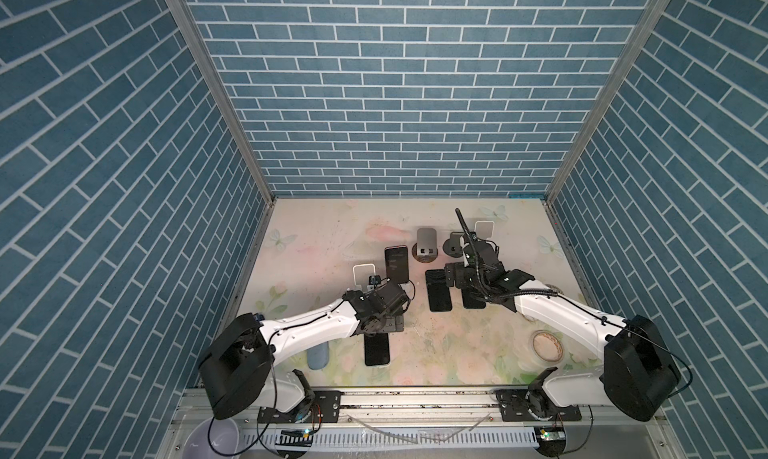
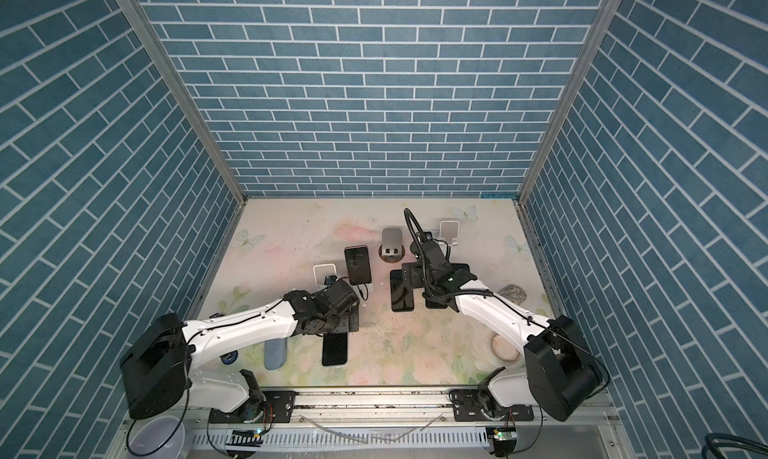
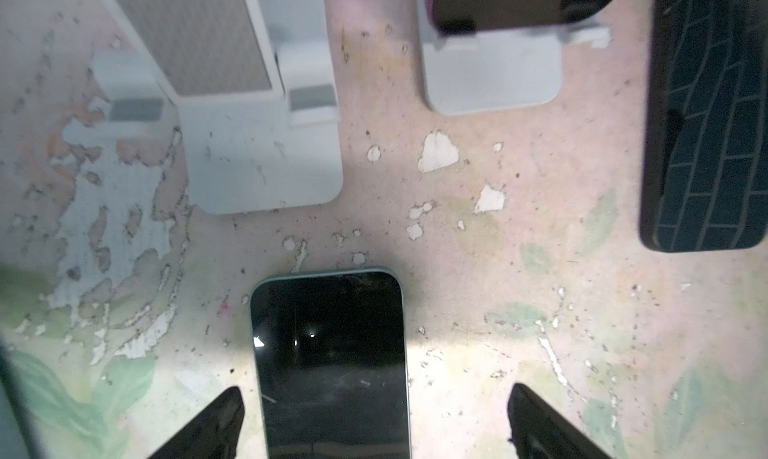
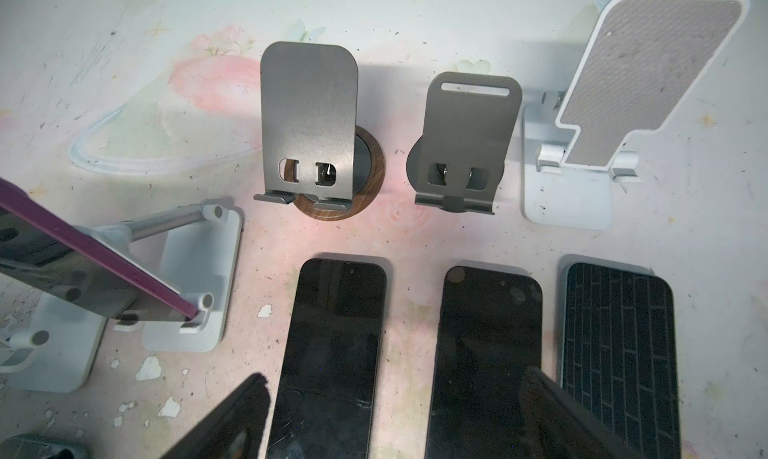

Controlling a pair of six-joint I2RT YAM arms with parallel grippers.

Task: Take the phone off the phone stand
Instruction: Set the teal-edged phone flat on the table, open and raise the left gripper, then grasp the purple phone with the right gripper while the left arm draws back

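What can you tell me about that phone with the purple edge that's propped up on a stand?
The phone with the purple edge has a dark, glossy, unlit screen and what looks like a purple case. It leans tilted back on a white stand, its lower edge resting on the stand's small lip. Neither pincer touches it. In the top right view it stands left of centre.

In both top views the black phone lying flat on the floral table [image 1: 377,351] is half hidden under the left arm. In the left wrist view the purple-edged phone on the white stand [image 3: 511,4] is cut off and blurred.
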